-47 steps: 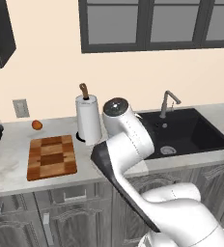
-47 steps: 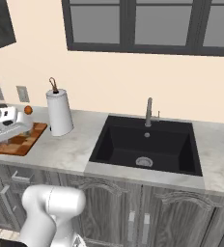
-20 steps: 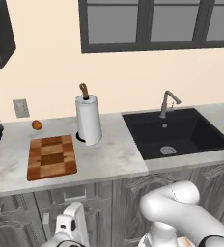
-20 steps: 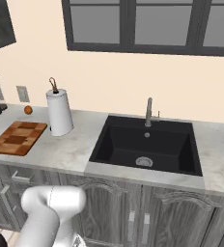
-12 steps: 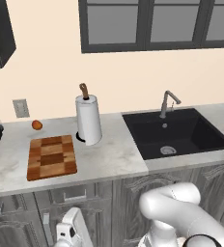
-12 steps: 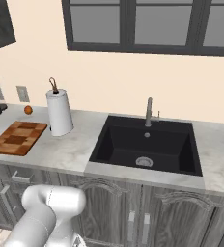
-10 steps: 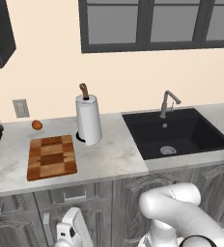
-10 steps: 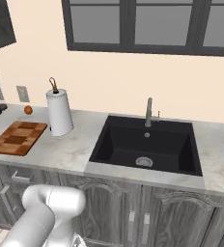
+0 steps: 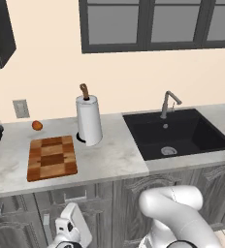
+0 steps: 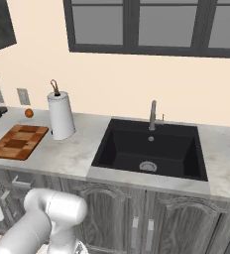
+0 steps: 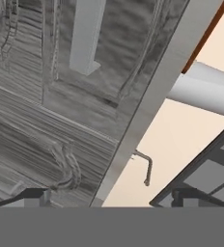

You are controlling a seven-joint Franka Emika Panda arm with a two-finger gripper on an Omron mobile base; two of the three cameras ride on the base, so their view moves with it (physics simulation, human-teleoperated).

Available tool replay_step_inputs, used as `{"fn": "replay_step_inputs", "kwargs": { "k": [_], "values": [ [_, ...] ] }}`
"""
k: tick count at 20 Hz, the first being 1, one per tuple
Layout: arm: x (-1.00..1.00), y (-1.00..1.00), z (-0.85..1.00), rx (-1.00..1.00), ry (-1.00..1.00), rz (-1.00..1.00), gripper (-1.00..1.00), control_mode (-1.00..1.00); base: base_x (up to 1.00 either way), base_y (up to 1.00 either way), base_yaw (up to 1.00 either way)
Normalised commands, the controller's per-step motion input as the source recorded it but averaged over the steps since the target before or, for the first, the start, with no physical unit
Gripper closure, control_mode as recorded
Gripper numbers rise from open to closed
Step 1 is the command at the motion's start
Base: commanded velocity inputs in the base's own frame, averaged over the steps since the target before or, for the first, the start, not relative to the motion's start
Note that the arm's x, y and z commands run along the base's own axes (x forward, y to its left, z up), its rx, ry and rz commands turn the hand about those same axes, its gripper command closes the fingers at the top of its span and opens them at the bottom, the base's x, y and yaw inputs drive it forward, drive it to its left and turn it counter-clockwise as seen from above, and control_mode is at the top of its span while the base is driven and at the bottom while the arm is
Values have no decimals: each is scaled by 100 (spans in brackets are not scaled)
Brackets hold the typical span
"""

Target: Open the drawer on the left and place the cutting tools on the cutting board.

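The drawer sits shut under the counter, below the cutting board, a chequered wooden board that lies bare on the marble top. My gripper hangs low in front of the cabinet fronts, just beneath that drawer. In the hand view the drawer's grey wood-grain front is very close, with its pale bar handle further ahead. My gripper is open, its dark fingertips wide apart and holding nothing. The cutting tools are hidden. The cutting board also lies at the counter's left in the right base view.
A paper-towel roll stands right of the board, with a small orange thing behind it by the wall. A black sink with a faucet lies to the right. The counter edge overhangs the drawer.
Earlier the arm stood above the counter; it has swung down in front of the cabinets. Over the last second the hand has barely shifted and stays open.
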Motion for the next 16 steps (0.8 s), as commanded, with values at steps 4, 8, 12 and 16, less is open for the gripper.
{"fn": "replay_step_inputs", "kwargs": {
  "k": [4,8,12,16],
  "values": [
    [39,14,-4,-2,0,0,-100,-100,0,0,0],
    [40,12,-12,-2,0,0,-100,-100,0,0,0],
    [6,2,-3,0,0,0,-100,-100,0,0,0],
    [0,0,0,0,0,0,-100,-100,0,0,0]
  ]
}}
